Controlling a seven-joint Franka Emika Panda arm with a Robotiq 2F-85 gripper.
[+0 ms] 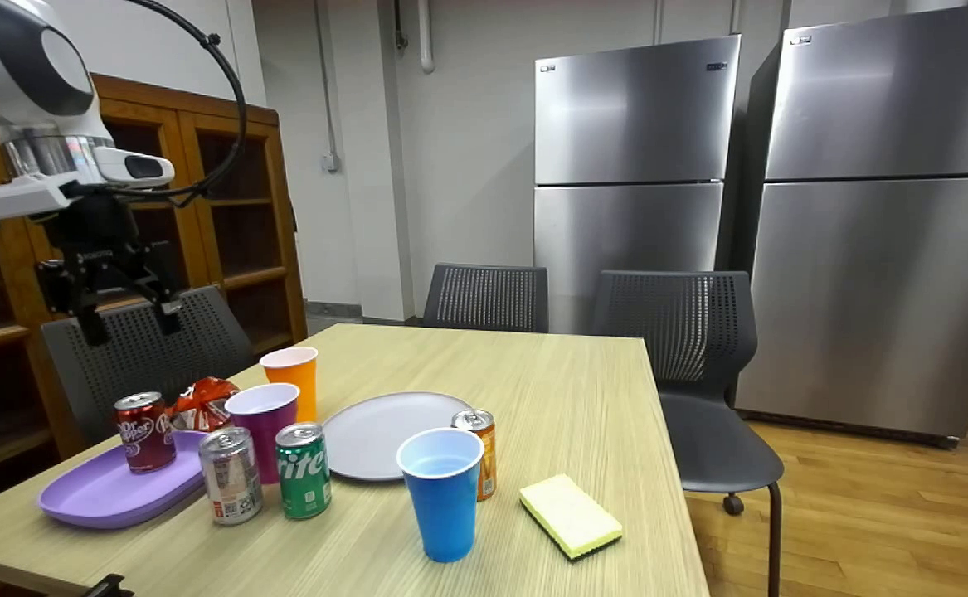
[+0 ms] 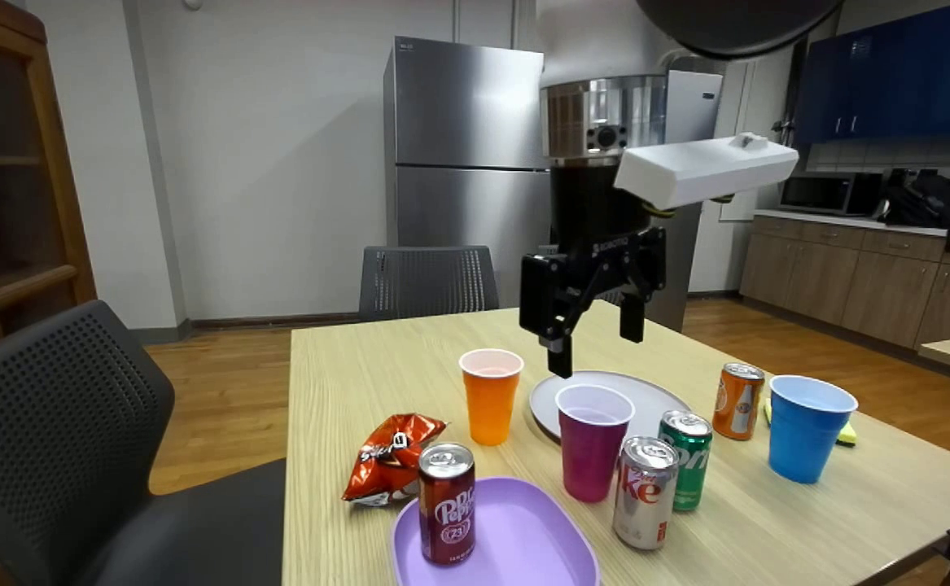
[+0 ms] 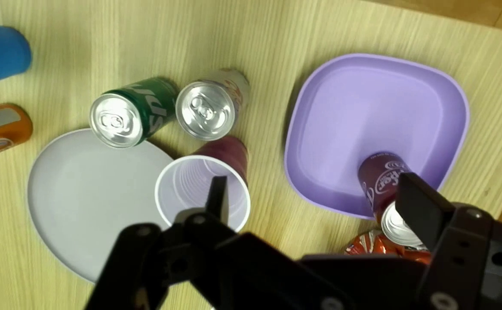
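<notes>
Two fingers (image 2: 559, 360) spread wide, nothing between them: the gripper (image 2: 596, 340) hangs well above the table (image 1: 583, 398)!
Nearest below, the purple cup (image 2: 594, 452) stands upright, long axis vertical, mouth pointing up; in the wrist view one finger shows over it, its partner over the Dr Pepper can (image 2: 448, 509). That can stands straight too, tab end up, inside the lilac tray (image 2: 515, 529) near its rim, the red bag (image 2: 393, 460) just beside. Farther out, the silver can (image 2: 645, 492) and the green can (image 2: 690, 464) stand upright near each other, then the gray plate (image 1: 384, 435) lies flat, the orange cup (image 2: 492, 403) upright near it. Farthest, the orange can (image 2: 737, 403) and blue cup (image 2: 807, 431) stand upright, the sponge (image 1: 571, 514) lying flat, yellow face up.
</notes>
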